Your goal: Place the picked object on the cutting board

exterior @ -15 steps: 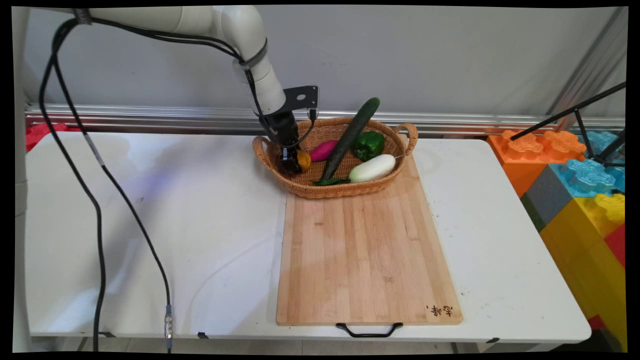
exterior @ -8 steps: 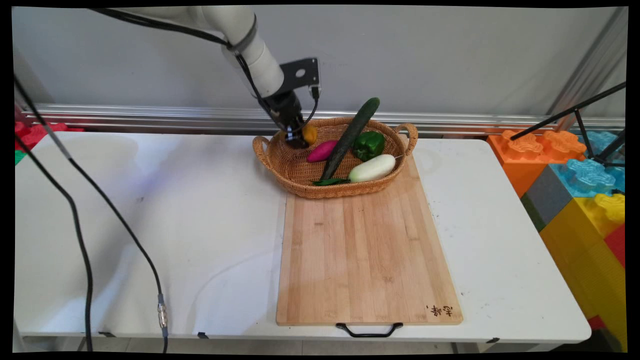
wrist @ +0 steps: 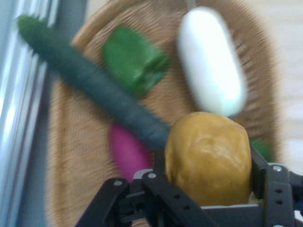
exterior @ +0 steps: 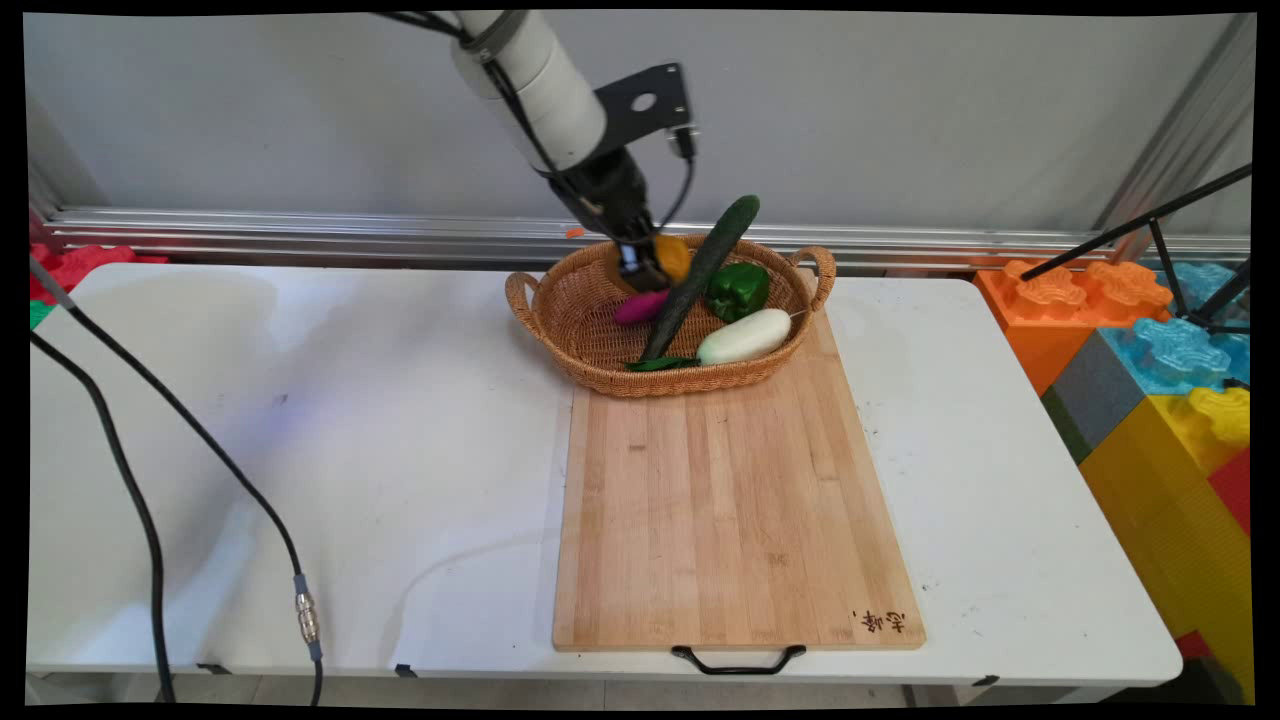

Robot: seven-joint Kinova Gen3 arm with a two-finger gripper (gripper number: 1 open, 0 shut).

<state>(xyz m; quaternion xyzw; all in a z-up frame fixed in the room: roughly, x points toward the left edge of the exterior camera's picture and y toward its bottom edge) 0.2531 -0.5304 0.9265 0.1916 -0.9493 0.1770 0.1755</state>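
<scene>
Our jaws pinch a yellow-brown potato (wrist: 208,158) above the wicker basket (exterior: 580,345), just beside the cucumber (exterior: 700,270), over the purple sweet potato (exterior: 640,306).

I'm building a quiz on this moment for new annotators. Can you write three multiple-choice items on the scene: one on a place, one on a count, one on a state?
1. Where does the wicker basket stand?
A. on the far end of the cutting board
B. on the coloured blocks
C. at the table's near edge

2. How many vegetables lie in the basket?
A. two
B. five
C. six

3. The gripper is:
A. open, empty
B. shut on the yellow-brown potato
C. out of view

Answers: 1 A, its front sits on the board. 2 B: cucumber, green pepper, white radish, purple sweet potato, thin green chili. 3 B, the potato sits between its fingers above the basket.
</scene>
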